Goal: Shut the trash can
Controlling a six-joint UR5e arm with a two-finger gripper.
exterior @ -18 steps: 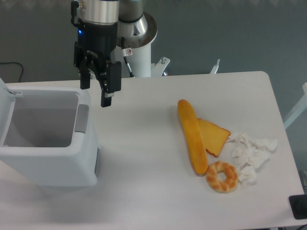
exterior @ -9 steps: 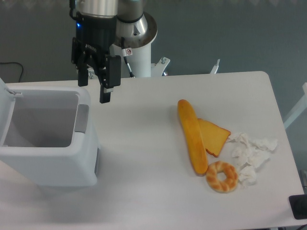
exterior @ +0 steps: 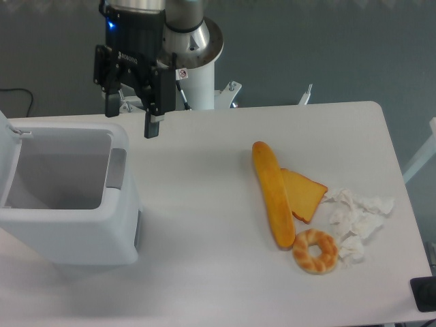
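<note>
Far left: the trash can [exterior: 68, 225] sits at the left edge of the table [exterior: 204, 225], a boxy white bin with its mouth wide open and the inside bare as far as the view shows. Its lid [exterior: 4, 139] stands up along the left side of the mouth, only a sliver of it in frame. The grey tab [exterior: 116, 167] sits on the right rim.

Above and just right of the bin's far right corner hangs the gripper [exterior: 129, 122], pointing down, fingers spread apart with nothing between them. One finger is over the bin's back rim, the other over bare table beside it. No contact with the bin or lid visible.

Centre-right: a long baguette-like loaf [exterior: 272, 194] lies lengthwise, a slice of toast [exterior: 303, 194] tucked against its right side. Just below, a ring-shaped roll [exterior: 315, 251] sits near the loaf's near end. Crumpled white paper [exterior: 354, 218] is to the right of the breads — well apart from the bin.

Progress, as a judgement: nothing of the closing is done. The lid is fully up and the gripper is on the opposite side of the opening from it. What is left is all of it — reach the lid at the far left, push it over and down until it lies flat on the rim
</note>
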